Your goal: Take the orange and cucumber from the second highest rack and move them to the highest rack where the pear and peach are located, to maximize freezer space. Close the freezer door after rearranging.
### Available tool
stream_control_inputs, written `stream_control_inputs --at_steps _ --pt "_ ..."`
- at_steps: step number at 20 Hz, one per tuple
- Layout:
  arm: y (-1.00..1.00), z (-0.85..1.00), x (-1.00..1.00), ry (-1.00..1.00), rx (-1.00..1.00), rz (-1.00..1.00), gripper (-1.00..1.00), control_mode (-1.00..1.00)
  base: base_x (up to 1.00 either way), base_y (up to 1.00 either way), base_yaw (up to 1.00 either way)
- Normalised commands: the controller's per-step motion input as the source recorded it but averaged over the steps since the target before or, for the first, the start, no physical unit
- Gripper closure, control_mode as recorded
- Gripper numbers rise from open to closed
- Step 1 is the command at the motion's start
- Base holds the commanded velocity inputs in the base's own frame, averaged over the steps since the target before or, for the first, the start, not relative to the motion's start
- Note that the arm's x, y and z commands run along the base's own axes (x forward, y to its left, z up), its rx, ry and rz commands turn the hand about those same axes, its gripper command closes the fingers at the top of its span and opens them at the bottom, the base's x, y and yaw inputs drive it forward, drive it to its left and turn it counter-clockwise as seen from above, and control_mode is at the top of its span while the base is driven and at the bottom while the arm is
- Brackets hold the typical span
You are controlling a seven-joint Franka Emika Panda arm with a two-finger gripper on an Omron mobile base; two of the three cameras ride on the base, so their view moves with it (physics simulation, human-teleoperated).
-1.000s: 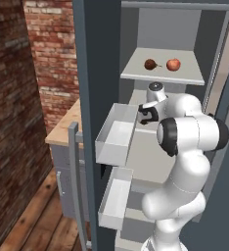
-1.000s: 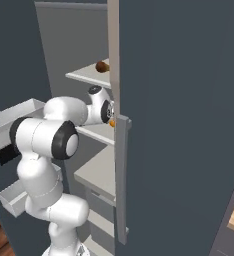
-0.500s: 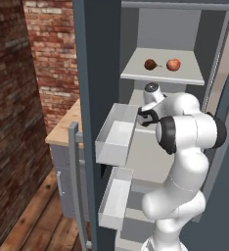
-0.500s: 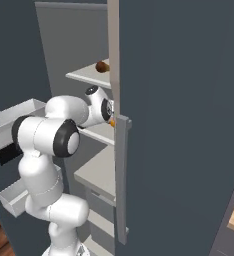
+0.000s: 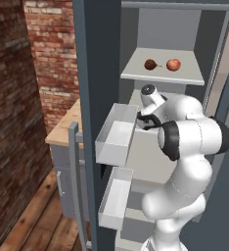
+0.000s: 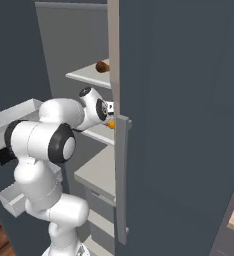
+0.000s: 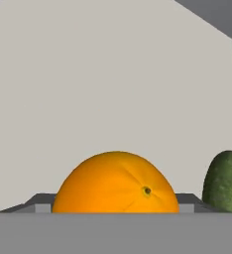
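A: Orange (image 7: 116, 182) position?
B: Dead ahead of end effector (image 6: 110, 117), close in, on second-highest rack. Cucumber (image 7: 224, 181) just beside it, to one side.
A: End effector state?
B: Cannot tell whether parted or clamped; fingertips hidden.

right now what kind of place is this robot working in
A rendered kitchen, it seems, at an open freezer. Signs: grey shelves holding fruit, a pear and peach on the top rack, door bins, and a wood-topped counter by a brick wall.
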Motion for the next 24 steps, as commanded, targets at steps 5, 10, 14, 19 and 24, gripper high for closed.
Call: stream_control_inputs --at_steps 5,10,14,19,24 --pt "0.05 0.45 -0.89 -0.28 0.00 0.00 1.00 -1.00 0.00 0.00 0.00" --pt "0.13 0.88 -0.70 -0.03 0.00 0.01 1.00 -1.00 0.00 0.00 0.00" --pt "0.08 0.95 -0.70 0.00 0.01 0.00 1.00 -1.00 0.00 0.00 0.00" --pt "0.10 1.00 -0.52 0.00 0.11 0.00 1.00 -1.00 0.00 0.00 0.00" --pt "0.11 1.00 -0.54 0.00 0.08 0.00 1.00 -1.00 0.00 0.00 0.00"
